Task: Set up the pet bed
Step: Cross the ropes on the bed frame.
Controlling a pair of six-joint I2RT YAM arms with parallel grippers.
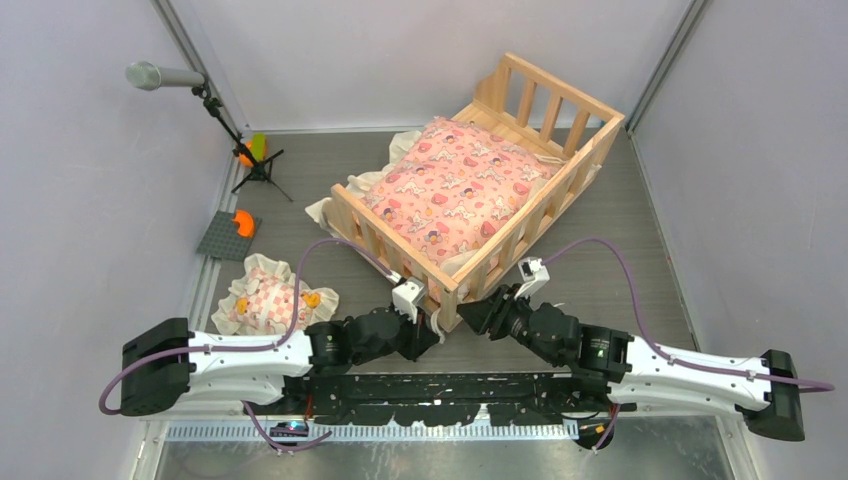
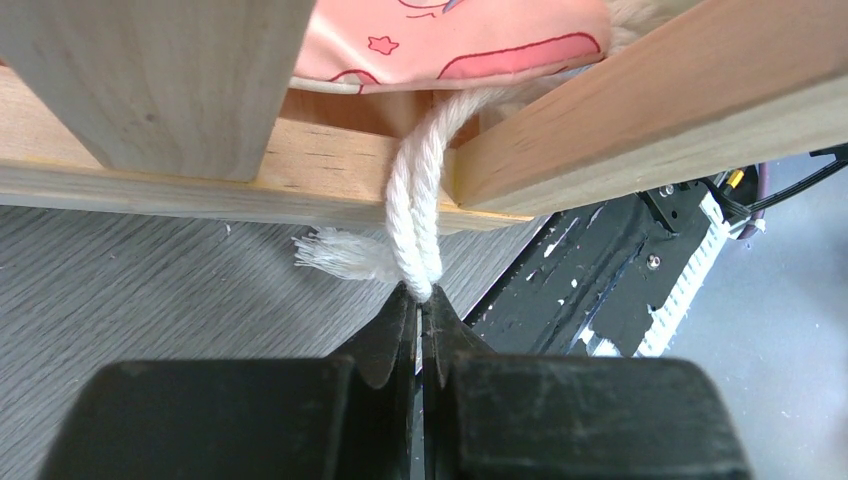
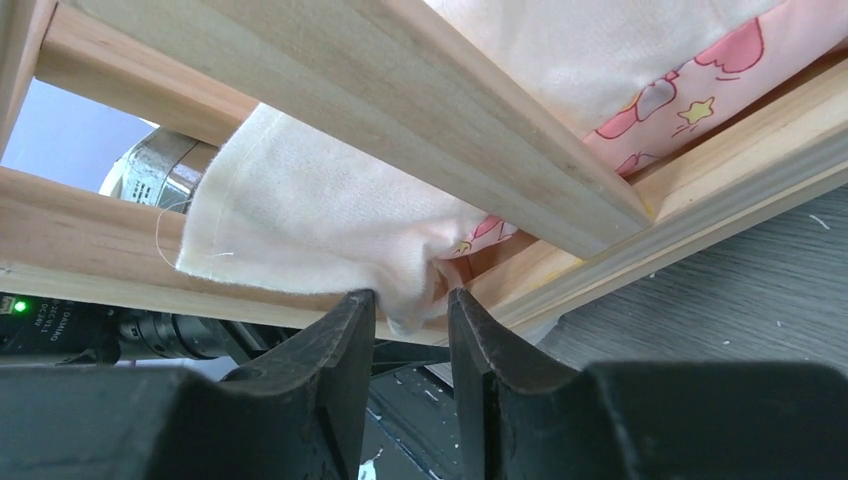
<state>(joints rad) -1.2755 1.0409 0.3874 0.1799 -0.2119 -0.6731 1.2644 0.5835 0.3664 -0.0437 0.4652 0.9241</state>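
Left fingers (image 2: pixel 380 345) clamp a white cord (image 2: pixel 415 200) just below the pet bed (image 2: pixel 650 110) corner; right fingers (image 3: pixel 330 370) stand apart astride its cushion frill (image 3: pixel 300 220).

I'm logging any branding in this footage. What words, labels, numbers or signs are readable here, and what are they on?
Little text reads clearly in any view.
Small white print on the black motor housing beside the green light, right wrist view: reads "DAMIAO" and "24V".
Pink cushion: printed pictures only, no words made out.
Pet bed: bare wood, no marks seen.
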